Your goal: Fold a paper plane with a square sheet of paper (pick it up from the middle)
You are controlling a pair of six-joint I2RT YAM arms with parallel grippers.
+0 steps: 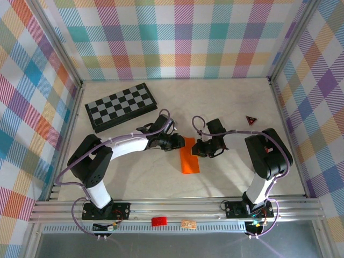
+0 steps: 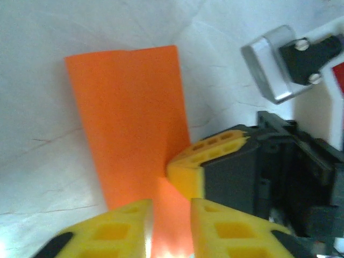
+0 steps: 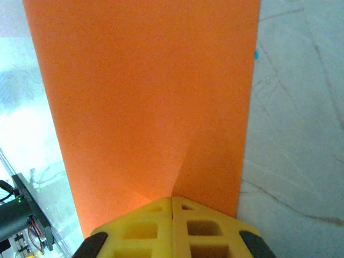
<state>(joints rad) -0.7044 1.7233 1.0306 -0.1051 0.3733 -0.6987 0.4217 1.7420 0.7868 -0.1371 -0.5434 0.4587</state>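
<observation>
Tear risk from opposing pulls: right gripper (image 3: 172, 201) clamped on thin bright orange paper strip (image 3: 145, 97), left gripper (image 2: 171, 208) slightly apart astride it

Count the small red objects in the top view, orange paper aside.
2. A dark red triangle on the table at far right, just beyond the right arm; a red block midway along the front rail. The arms may hide others.
</observation>
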